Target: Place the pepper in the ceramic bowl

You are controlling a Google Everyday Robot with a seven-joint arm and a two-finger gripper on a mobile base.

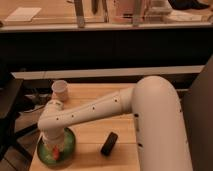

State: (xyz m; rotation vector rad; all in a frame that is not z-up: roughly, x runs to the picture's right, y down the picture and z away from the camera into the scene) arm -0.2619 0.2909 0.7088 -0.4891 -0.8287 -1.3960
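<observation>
The green ceramic bowl (67, 145) sits at the front left corner of the wooden table. My white arm reaches from the right across the table, and its wrist hangs straight over the bowl. The gripper (54, 148) points down into the bowl, mostly hidden under the wrist. A small orange-red pepper (56, 151) shows at the gripper's tip, low inside the bowl. I cannot tell whether the pepper rests on the bowl or is still held.
A small pale cup (59, 90) stands at the table's back left. A black cylindrical object (109, 144) lies on the table right of the bowl. A dark chair is at the left edge, and a counter runs behind the table.
</observation>
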